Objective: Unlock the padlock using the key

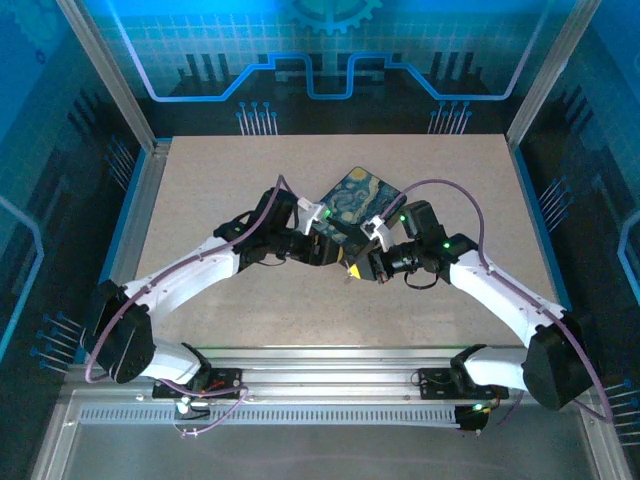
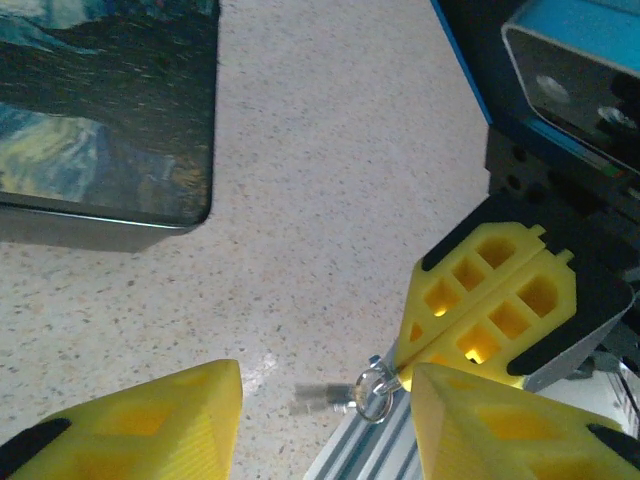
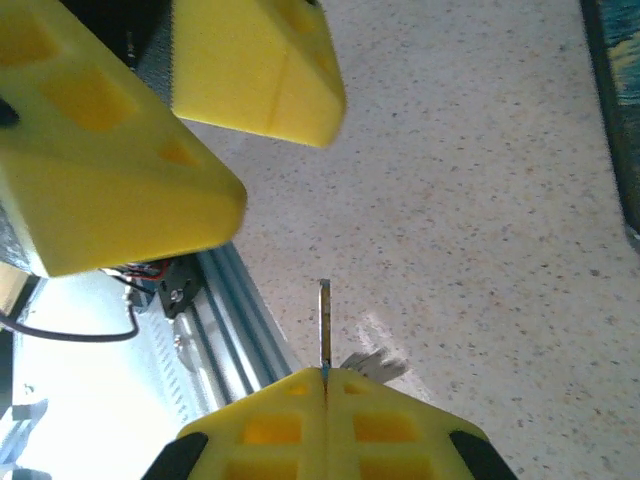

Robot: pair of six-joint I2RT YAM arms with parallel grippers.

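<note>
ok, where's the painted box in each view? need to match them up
Top external: painted box at centre frame, just beyond the right gripper.
Left wrist: top-left corner, swirl lid visible.
Right wrist: dark strip along the right edge.
Shared landmark: the right gripper's closed yellow tips, pinching the key.

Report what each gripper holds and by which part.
Right gripper: shut on the key, the key ring sticking out past the jaws with a key dangling from it. Left gripper: jaws apart, nothing seen between them.
</note>
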